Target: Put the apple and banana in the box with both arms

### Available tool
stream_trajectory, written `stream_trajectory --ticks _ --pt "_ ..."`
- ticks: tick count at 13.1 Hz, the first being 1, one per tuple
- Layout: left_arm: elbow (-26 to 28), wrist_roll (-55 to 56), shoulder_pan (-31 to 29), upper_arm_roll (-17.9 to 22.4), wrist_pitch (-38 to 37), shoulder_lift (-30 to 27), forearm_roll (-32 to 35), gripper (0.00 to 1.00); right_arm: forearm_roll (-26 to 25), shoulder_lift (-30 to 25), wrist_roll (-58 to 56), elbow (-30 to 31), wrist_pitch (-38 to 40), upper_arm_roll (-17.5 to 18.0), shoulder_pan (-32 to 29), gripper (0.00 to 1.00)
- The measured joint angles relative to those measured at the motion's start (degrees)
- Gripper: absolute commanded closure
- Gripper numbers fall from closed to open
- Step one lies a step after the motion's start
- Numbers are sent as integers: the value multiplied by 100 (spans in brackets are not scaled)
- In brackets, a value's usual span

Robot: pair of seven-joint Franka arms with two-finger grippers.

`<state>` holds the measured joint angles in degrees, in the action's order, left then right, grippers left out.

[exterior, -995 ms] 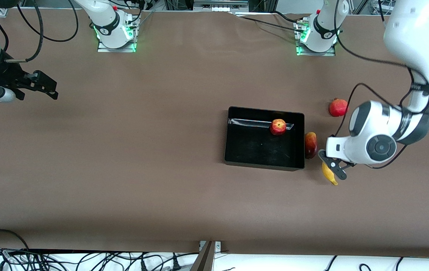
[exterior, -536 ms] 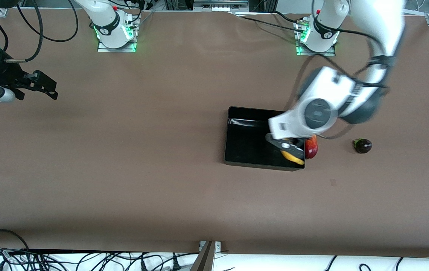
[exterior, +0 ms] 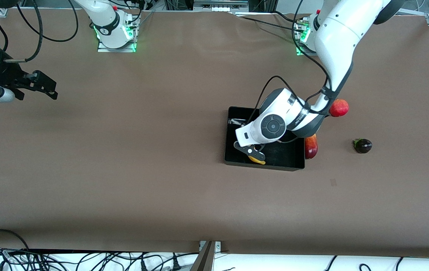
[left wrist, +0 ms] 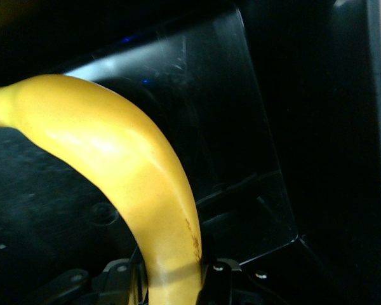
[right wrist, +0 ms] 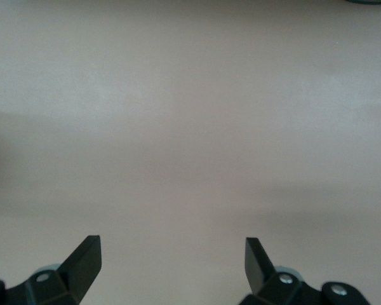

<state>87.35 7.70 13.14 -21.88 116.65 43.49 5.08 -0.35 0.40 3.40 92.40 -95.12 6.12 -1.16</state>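
My left gripper is shut on the yellow banana and holds it low inside the black box, close to the wall nearest the front camera. The left wrist view shows the banana curving away from the left gripper, pinched between both fingers over the box's glossy floor and wall. The apple is hidden under the left arm's wrist. My right gripper waits open over bare table at the right arm's end. In its own view the right gripper has nothing between its fingers.
A red-yellow mango lies against the box's outer wall toward the left arm's end. A uniformly red round fruit sits farther from the front camera than the mango. A small dark fruit lies beside the mango, farther toward that end.
The left arm swung the banana from the table beside the mango across the box wall to over the box floor. Its wrist now covers the apple, and the dark fruit is uncovered. The right arm stayed still.
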Motion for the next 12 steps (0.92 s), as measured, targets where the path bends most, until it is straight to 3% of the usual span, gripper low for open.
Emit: stream_trajectory --ticks 1,5,8,12 --pt "-1 4 29 1 5 6 0 0 0 0 0 0 0 0 0 0" --pt "-206 20 -41 50 -382 -225 0 0 0 0 0 0 0 0 -1 0" --pt "-346 81 -331 215 -1349 -1081 -1 0 0 2 0 -4 0 0 -2 0" --pt "-444 29 -1274 318 -2657 -2137 -17 0 0 4 0 -7 0 0 -4 0"
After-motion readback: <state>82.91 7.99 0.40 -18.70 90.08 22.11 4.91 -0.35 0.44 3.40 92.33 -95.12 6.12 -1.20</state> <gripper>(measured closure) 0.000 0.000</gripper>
